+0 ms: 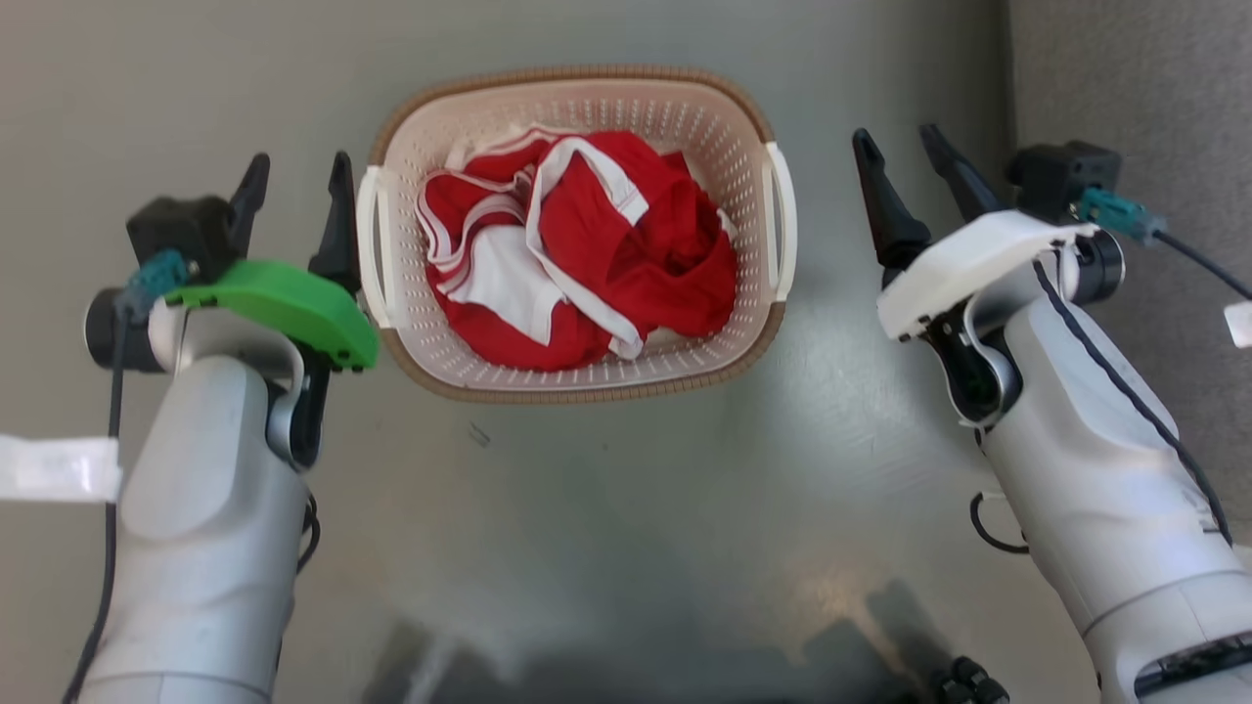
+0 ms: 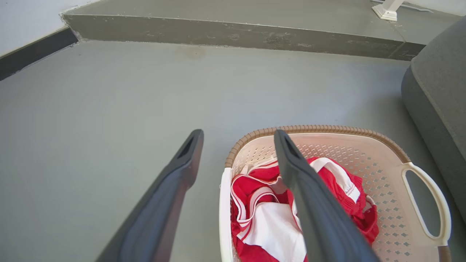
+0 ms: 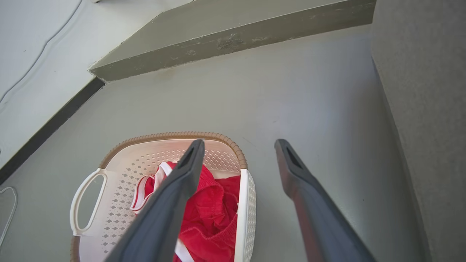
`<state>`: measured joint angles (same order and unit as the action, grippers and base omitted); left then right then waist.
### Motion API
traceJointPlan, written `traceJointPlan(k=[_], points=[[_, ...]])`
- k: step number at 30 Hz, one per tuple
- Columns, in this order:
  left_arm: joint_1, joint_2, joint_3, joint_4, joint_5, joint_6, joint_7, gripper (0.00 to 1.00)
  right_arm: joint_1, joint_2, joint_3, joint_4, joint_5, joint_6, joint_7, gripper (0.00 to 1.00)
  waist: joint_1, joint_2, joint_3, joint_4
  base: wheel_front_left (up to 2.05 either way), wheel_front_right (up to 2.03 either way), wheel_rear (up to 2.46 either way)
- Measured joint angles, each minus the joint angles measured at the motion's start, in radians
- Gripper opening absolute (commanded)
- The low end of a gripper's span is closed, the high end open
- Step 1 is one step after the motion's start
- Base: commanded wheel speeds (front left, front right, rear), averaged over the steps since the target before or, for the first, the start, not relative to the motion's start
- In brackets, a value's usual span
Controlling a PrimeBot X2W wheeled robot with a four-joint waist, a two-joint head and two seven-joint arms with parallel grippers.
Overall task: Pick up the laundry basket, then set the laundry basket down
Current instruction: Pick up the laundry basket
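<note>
The laundry basket (image 1: 587, 103) stands on the floor (image 1: 606, 508) and holds red and white clothing (image 1: 626, 264). Left gripper (image 1: 300, 171): fingers spread, empty, just beside the left handle (image 1: 367, 244). Right gripper (image 1: 895, 142): fingers spread, empty, apart from the right handle (image 1: 787, 225). Judged status: no grasp made; lift and set-down remain.

Laundry basket (image 1: 606, 108): was smooth cream plastic with perforated walls; its brown rim looked woven.
Garment (image 1: 636, 264): was soft, matt red cloth with white trim.
Floor (image 1: 626, 508): was smooth grey with a dull sheen.
Upholstery (image 1: 1125, 78), far right: was grey, rough-textured cloth.
Left gripper (image 1: 299, 161), right gripper (image 1: 895, 137): had matt dark fingers.
</note>
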<state>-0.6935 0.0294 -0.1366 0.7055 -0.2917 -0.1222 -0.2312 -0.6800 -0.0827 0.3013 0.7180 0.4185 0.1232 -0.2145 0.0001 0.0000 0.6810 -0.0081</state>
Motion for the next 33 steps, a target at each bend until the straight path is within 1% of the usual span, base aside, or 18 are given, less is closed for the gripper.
traceJointPlan(k=[8,16,22,27,33], points=[[-0.075,0.002,-0.004,0.069,-0.011,-0.001,0.011,1.0,-0.066,0.012,0.032,0.049,0.039,0.0,0.001,1.0,0.0,0.0,0.076,-0.003,0.0,0.0,0.0],[-0.143,0.002,-0.028,0.147,-0.012,-0.001,0.021,1.0,-0.122,0.016,0.065,0.109,0.087,0.0,0.001,1.0,0.0,0.0,0.157,-0.008,0.0,0.0,0.0],[-0.175,0.002,-0.031,0.203,-0.032,-0.001,0.044,1.0,-0.163,0.017,0.087,0.146,0.129,0.0,0.001,1.0,0.0,0.0,0.205,-0.011,0.0,0.0,0.0],[-0.209,0.001,-0.058,0.241,-0.048,-0.002,0.057,1.0,-0.194,0.017,0.107,0.169,0.156,0.0,-0.001,1.0,0.0,0.0,0.239,-0.012,0.0,0.0,0.0],[-0.237,-0.002,-0.09,0.273,-0.058,-0.002,0.065,1.0,-0.202,0.016,0.175,0.176,0.216,0.001,0.004,1.0,0.0,0.0,0.273,-0.01,0.0,0.0,0.0]])
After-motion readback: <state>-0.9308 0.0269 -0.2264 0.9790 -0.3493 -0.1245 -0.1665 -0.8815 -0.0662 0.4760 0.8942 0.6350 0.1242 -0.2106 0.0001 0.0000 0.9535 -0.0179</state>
